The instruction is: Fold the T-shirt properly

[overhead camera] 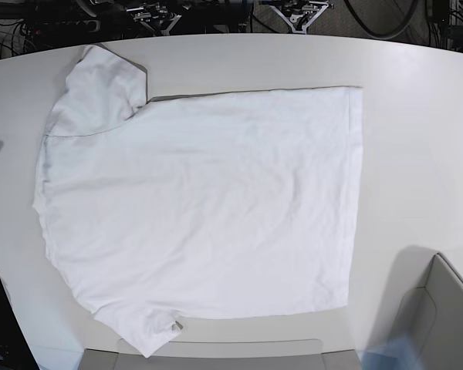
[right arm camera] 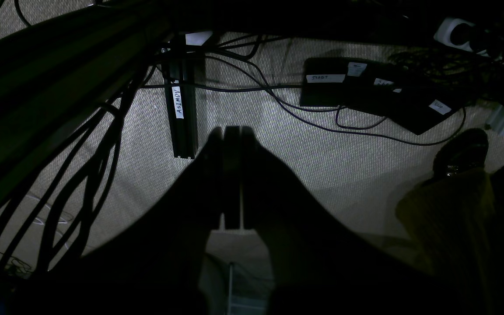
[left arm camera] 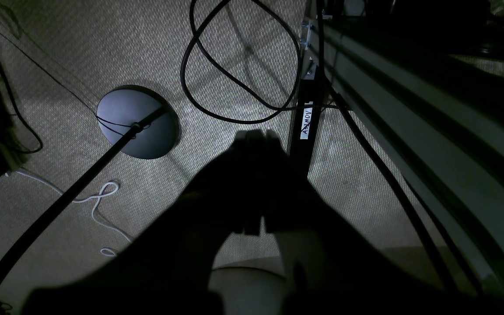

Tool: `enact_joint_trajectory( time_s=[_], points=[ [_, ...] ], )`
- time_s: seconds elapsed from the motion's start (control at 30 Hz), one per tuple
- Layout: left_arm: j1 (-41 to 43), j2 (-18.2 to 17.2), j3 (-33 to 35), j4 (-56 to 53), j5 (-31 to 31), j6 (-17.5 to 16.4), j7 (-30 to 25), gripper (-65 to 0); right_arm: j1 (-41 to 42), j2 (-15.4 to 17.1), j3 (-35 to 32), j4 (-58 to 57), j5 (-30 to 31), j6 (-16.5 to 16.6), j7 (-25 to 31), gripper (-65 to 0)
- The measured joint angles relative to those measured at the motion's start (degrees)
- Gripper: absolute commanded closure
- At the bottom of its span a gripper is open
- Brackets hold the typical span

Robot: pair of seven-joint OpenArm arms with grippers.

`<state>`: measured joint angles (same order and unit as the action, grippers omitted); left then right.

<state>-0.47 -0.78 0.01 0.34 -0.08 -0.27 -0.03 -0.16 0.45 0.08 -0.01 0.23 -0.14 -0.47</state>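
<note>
Operator, your left gripper (left arm camera: 254,138) is shut, its dark fingertips together and pointing up the left wrist view. Your right gripper (right arm camera: 233,133) is likewise shut, fingertips together, pointing up the right wrist view. Both grippers appear dark, with detail lost in shadow toward their bases. In the base view, parts of both arms show at the top edge, set apart from each other.
</note>
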Motion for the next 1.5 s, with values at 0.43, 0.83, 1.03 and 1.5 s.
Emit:
enact_joint_trajectory(
  time_s=[0.43, 0.83, 1.03, 1.5],
  points=[
    [0.00, 0.00, 0.00, 0.00, 0.00, 0.00, 0.00, -0.2, -0.02, 0.00, 0.00, 0.00, 0.00, 0.15, 0.00, -0.2],
    [0.00, 0.00, 0.00, 0.00, 0.00, 0.00, 0.00, -0.2, 0.00, 0.00, 0.00, 0.00, 0.00, 0.15, 0.00, -0.2],
    [0.00, 0.00, 0.00, 0.00, 0.00, 0.00, 0.00, -0.2, 0.00, 0.00, 0.00, 0.00, 0.00, 0.15, 0.00, -0.2],
    [0.00, 0.00, 0.00, 0.02, 0.00, 0.00, 0.00, -0.2, -1.31, 0.02, -0.37, 0.22, -0.17, 0.17, -0.11, -0.2]
  ],
)
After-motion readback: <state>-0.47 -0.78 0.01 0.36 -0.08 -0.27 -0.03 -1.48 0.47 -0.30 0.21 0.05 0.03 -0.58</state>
